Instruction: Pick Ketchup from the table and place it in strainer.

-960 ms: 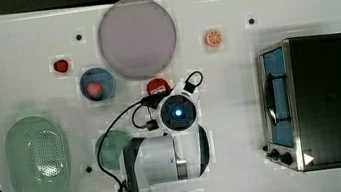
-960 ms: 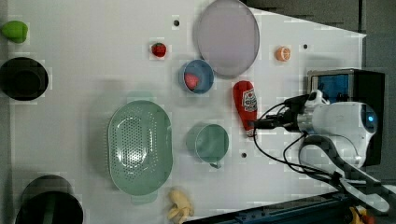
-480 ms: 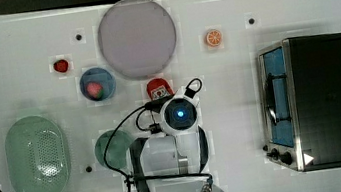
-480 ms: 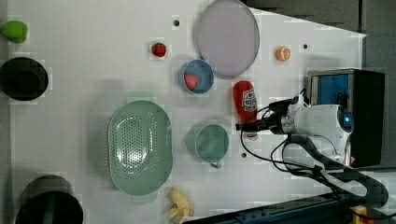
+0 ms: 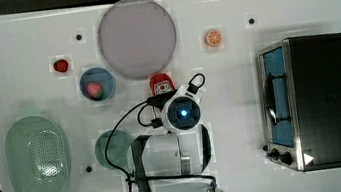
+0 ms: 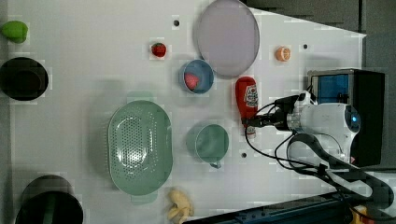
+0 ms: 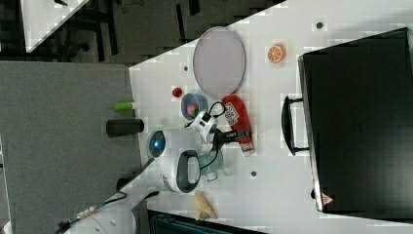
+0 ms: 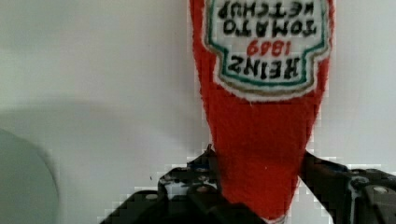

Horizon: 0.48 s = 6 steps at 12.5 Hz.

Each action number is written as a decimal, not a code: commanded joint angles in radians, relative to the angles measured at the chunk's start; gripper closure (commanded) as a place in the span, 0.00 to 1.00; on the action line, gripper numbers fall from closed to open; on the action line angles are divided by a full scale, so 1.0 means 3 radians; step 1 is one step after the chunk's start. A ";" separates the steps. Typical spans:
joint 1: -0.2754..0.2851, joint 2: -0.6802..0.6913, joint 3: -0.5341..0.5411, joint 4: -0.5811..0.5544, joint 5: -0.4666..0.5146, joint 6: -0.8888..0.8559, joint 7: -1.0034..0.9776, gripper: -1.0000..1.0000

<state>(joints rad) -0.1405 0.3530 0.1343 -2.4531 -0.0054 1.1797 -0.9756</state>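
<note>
**Pincer brackets the ketchup's narrow end**

Pincer [image 8: 259, 186] sits low over the bench [image 5: 11, 52], its two dark fingers [image 8: 208, 175] standing on either side of the ketchup bottle [image 8: 261, 116] where the red body tapers toward the cap. In the wrist view both fingers lie right against the bottle's flanks, already pinching it; the bottle lies flat on the bench, not lifted. Taking it at the taper looks deliberate: that is the slimmest part, so the fingers can span it easily.

Just beside the bottle, in the left view, the round green cup [image 6: 208, 142] stands toward the left view's left, apart from the pincer, so the approach from the cap end keeps clear of it. Near the bottle's broad end are the small blue bowl [image 6: 198, 77] holding something red, and the large grey-lilac plate [image 6: 228, 38].

Farther off, past the cup, the pale green strainer [image 6: 140, 147] lies open and unoccupied, well apart from the bottle. The carry will probably have to pass over or around the cup.
</note>
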 commanded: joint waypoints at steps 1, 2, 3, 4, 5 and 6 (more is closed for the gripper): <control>0.0026 -0.0538 0.0024 0.0178 0.0001 -0.0281 -0.0074 0.40; 0.0026 -0.0712 0.0044 0.0242 0.0001 -0.0540 -0.0073 0.40; 0.0031 -0.0882 0.0068 0.0336 0.0002 -0.0863 -0.0071 0.40; 0.0035 -0.1037 0.0092 0.0451 0.0002 -0.1221 -0.0055 0.40; 0.0040 -0.1170 0.0116 0.0591 0.0003 -0.1588 -0.0039 0.40; 0.0044 -0.1272 0.0147 0.0741 0.0005 -0.1941 -0.0013 0.40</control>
<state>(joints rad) -0.1365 -0.0063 0.1525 -2.2852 -0.0078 0.6226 -0.9761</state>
